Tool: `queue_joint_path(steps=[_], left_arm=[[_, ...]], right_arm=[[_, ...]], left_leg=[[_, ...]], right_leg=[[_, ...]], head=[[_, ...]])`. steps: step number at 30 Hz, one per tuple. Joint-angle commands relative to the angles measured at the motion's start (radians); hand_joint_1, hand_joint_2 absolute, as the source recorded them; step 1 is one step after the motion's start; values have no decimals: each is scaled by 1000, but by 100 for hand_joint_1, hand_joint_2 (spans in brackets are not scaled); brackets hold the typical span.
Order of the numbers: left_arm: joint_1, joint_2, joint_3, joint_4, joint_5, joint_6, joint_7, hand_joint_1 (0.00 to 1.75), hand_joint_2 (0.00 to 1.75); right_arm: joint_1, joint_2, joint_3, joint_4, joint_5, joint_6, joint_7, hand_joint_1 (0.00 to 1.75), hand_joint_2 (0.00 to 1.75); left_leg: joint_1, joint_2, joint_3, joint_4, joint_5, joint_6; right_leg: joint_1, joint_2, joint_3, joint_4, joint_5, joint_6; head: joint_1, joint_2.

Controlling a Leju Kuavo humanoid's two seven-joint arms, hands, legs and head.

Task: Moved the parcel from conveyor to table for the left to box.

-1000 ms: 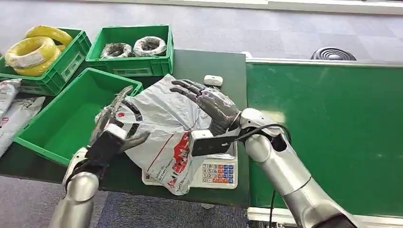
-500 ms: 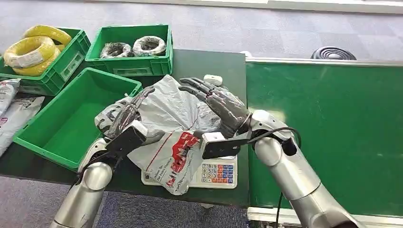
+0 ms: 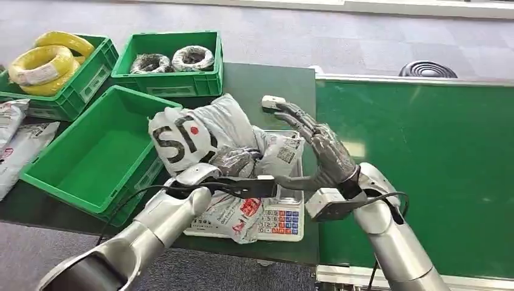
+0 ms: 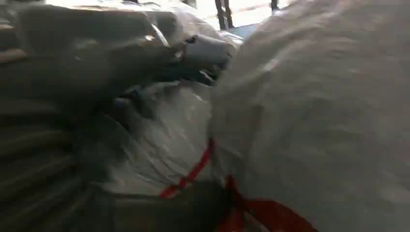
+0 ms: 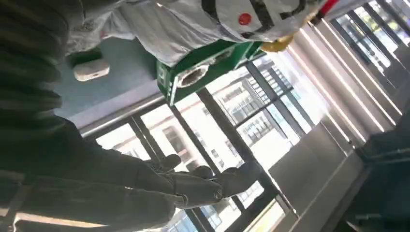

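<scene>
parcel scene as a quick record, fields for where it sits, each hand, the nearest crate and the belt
parcel: grey plastic mailer, bunched up over the scale on the dark table
left hand: grips the parcel's lower folds
right hand: fingers spread, beside the parcel, holding nothing
nearest crate: green crate with nothing in it, at the parcel's left
belt: green conveyor bare
</scene>
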Motion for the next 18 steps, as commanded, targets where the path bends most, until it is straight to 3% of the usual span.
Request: queue_joint_path(steps=[1, 7, 10, 11, 13, 14, 15, 18], left_arm=[[-56, -33, -166, 321, -44, -102, 14, 175, 175], [-72, -47, -102, 296, 11, -57, -48, 175, 175], [-106, -41, -33, 220, 45, 157, -94, 175, 175], [-111, -23, 9, 137, 59, 292, -123, 175, 175], [-99, 10, 41, -9, 57, 259, -97, 175, 175], [-63, 28, 83, -127, 38, 417, -100, 175, 175], [-31, 45, 138, -255, 53, 483, -108, 175, 175], [34, 109, 281, -651, 27, 583, -23, 175, 175]], right_arm=[[35, 45, -118, -110, -61, 7, -16, 0, 175], [71, 44, -129, -110, -45, -16, -18, 0, 175], [121, 41, -152, -153, -29, -26, -20, 0, 175], [150, 35, -163, -182, -24, -24, -23, 0, 175], [179, 34, -177, -213, -20, -17, -27, 0, 175], [185, 36, -181, -218, -19, -15, -27, 0, 175], [190, 38, -183, -225, -19, -13, -27, 0, 175], [198, 40, -180, -229, -14, -17, -17, 0, 175]], left_leg=[[-1, 5, 5, -6, 3, 1], [0, 5, 14, -5, 0, 1], [0, 5, 10, -5, 3, 2], [0, 3, 15, -2, -1, 1], [1, 3, 10, -4, 2, 2], [1, 3, 8, -5, 3, 2], [1, 2, 7, -1, 1, 2], [0, 6, 3, 0, 0, 2]], right_leg=[[0, 2, 3, -5, 4, -3], [0, 2, 13, -4, 2, -3], [1, 2, 9, -4, 5, -4], [0, 1, 13, -1, 1, -2], [1, 0, 8, -3, 3, -4], [2, -1, 7, -4, 4, -5], [2, -1, 7, -1, 1, -4], [0, 4, 1, 1, 1, -2]], head=[[0, 0], [0, 0], [0, 0], [0, 0], [0, 0], [0, 0], [0, 0], [-1, 0]])
